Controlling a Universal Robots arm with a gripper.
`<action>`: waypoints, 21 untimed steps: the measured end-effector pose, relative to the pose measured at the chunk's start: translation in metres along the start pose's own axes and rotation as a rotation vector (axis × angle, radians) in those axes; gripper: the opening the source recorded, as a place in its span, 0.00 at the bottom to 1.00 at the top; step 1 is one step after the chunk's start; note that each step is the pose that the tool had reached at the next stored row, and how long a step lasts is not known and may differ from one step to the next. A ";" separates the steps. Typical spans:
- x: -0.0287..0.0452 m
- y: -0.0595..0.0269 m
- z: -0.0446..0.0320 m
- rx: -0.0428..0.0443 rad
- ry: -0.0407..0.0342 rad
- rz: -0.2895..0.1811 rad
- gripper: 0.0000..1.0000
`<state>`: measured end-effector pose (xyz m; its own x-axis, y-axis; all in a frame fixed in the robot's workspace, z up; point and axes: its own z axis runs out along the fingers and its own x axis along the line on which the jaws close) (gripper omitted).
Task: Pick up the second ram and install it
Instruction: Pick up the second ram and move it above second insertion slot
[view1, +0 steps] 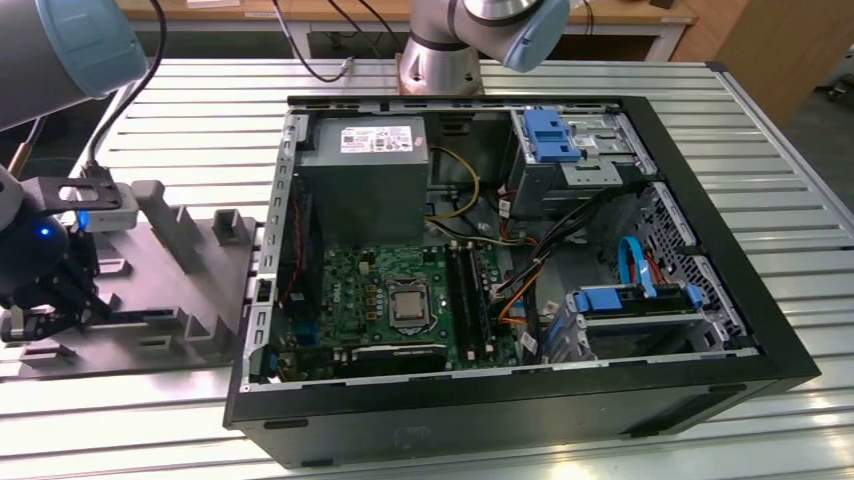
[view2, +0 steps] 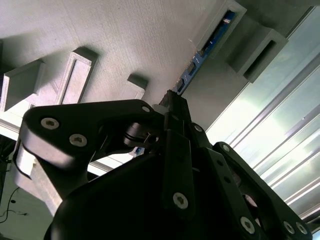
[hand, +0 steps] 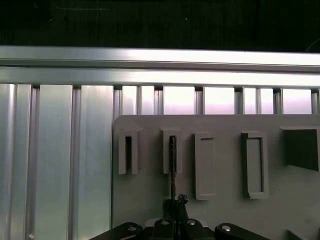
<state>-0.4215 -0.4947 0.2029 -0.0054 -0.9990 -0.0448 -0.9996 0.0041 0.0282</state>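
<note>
The second ram (view2: 209, 46) is a slim blue-green board standing on edge in a slot of the grey holder tray (view1: 180, 300). In the first wrist view the ram (hand: 172, 167) shows edge-on, running from its slot down into the fingertips. My gripper (hand: 175, 202) sits right over the ram's near end, and its black fingers (view2: 175, 107) are drawn together on the board. In the exterior view the gripper (view1: 47, 305) hangs over the tray at the exterior view's left, outside the computer case (view1: 534, 410).
The open case holds the motherboard (view1: 394, 290) with its long memory slots (view1: 467, 285), a grey power supply (view1: 367, 175), drive cages and loose cables. The tray has several raised blocks and other slots (hand: 128, 155). Everything rests on a ribbed aluminium table (view1: 200, 130).
</note>
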 end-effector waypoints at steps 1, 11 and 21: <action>0.0000 0.0000 -0.0002 -0.0001 0.0001 0.000 0.11; -0.0001 0.0001 -0.0028 0.0001 0.0000 0.000 0.11; -0.0005 0.0003 -0.0122 0.0000 0.0001 0.000 0.11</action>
<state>-0.4215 -0.4948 0.2151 -0.0054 -0.9990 -0.0447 -0.9996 0.0041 0.0282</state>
